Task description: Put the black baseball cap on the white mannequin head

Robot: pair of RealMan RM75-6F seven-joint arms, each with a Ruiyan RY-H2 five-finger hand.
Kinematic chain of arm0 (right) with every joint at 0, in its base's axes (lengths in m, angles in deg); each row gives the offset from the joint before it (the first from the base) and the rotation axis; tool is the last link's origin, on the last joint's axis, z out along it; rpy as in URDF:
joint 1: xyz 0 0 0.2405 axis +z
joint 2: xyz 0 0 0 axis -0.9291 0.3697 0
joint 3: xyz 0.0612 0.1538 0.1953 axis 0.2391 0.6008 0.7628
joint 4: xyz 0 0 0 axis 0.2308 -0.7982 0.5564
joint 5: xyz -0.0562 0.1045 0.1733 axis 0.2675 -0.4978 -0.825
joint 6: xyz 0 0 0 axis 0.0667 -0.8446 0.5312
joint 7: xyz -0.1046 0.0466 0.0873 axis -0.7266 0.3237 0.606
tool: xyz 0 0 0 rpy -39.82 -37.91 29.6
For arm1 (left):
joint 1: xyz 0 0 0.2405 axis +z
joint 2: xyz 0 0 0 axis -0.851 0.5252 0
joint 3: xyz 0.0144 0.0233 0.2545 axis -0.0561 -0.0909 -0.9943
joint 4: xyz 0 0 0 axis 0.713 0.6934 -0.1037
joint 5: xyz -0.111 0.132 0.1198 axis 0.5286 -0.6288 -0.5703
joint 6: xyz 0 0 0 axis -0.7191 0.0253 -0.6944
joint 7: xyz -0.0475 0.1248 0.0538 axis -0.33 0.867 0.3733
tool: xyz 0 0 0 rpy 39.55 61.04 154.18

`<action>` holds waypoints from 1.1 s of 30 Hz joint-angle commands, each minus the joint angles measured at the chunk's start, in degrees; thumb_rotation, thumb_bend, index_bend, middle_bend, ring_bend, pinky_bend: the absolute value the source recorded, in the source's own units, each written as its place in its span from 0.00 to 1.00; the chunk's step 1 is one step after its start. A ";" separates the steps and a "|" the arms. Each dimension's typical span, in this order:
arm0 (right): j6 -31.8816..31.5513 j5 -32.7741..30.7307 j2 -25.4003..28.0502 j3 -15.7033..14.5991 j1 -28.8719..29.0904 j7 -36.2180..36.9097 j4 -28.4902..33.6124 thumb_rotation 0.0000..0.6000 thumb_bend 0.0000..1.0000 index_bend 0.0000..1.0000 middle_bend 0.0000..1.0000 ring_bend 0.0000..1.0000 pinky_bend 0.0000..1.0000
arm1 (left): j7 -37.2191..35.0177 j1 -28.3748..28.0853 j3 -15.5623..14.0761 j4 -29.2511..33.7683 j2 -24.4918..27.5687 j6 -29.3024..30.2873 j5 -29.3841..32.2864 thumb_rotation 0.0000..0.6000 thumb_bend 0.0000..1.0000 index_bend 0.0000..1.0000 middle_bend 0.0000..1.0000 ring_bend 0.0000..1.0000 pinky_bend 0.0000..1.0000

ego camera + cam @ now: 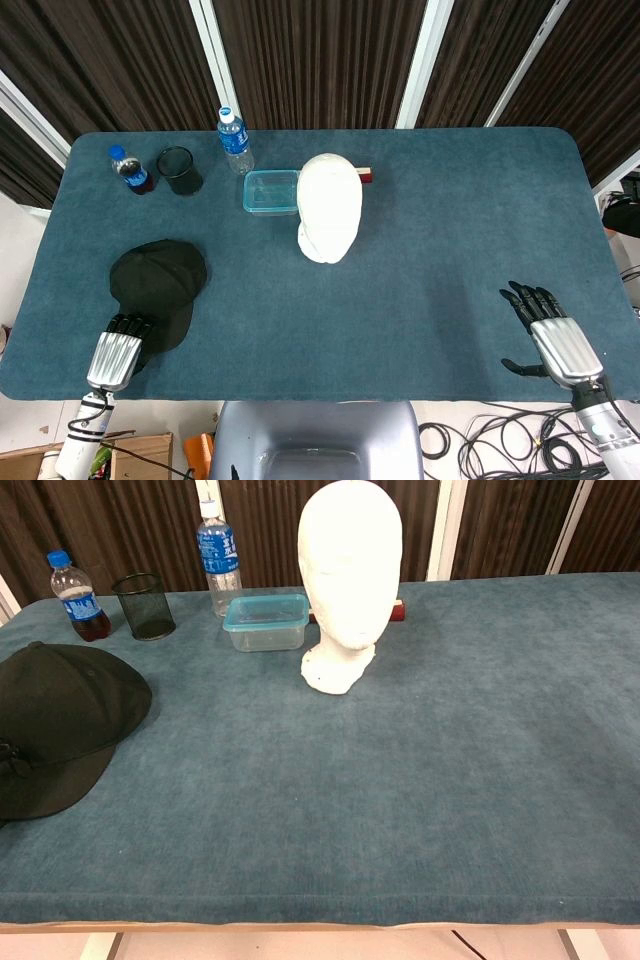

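The black baseball cap [160,285] lies on the table's left side, its brim toward the front edge; the chest view shows the cap [65,715] at the far left. My left hand [118,350] is at the front edge with its dark fingers over the brim's near left edge. Whether it grips the brim is not visible. The white mannequin head [328,205] stands upright at the middle back, about a cap's length right of the cap, and the head [350,575] fills the chest view's top centre. My right hand [555,335] hovers open at the front right, far from both.
Behind the cap stand a cola bottle [129,170], a black mesh cup [180,170] and a water bottle [235,140]. A clear blue-lidded box [270,191] sits against the mannequin head's left side. A small red block [367,176] lies behind it.
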 commanded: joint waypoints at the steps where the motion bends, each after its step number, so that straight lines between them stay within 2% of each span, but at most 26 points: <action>1: -0.06 0.19 -0.05 0.02 -0.06 0.35 -0.06 1.00 0.07 0.00 0.00 0.00 0.00 | -1.34 -1.10 0.31 -3.24 -1.82 1.11 -0.45 1.00 0.30 0.51 0.50 0.39 0.35; 3: -0.04 0.28 -0.08 0.01 -0.12 0.70 -0.24 1.00 0.07 0.00 0.00 0.00 0.00 | -2.42 -1.61 0.27 -4.57 -2.43 1.41 -0.71 1.00 0.33 0.56 0.54 0.42 0.36; 9: 0.22 0.03 0.02 0.07 -0.27 1.72 -0.87 1.00 0.07 0.00 0.00 0.00 0.00 | -4.83 -3.21 -0.03 -8.86 -4.29 3.25 -1.73 1.00 0.41 0.61 0.57 0.44 0.38; 14: 0.27 -0.03 0.02 0.09 -0.47 2.47 -1.42 1.00 0.07 0.00 0.00 0.00 0.00 | -5.40 -4.25 0.14 -11.49 -5.20 7.47 -2.44 1.00 0.45 0.66 0.62 0.47 0.40; 20: 0.44 0.04 0.03 0.06 -0.58 3.25 -1.89 1.00 0.07 0.00 0.00 0.00 0.00 | -6.50 -5.76 1.31 -12.52 -4.62 13.82 -2.50 1.00 0.46 0.70 0.68 0.51 0.41; 26: 0.48 0.08 -0.17 0.07 -0.73 3.27 -2.01 1.00 0.07 0.00 0.00 0.00 0.00 | -7.67 -7.58 3.46 -9.07 -2.06 20.36 -1.92 1.00 0.49 0.72 0.70 0.52 0.41; 33: 1.32 -0.34 -0.54 0.09 -0.60 3.04 -2.21 1.00 0.07 0.00 0.00 0.00 0.00 | -4.63 -9.76 5.53 -0.29 3.89 25.56 -2.33 1.00 0.54 0.72 0.70 0.53 0.41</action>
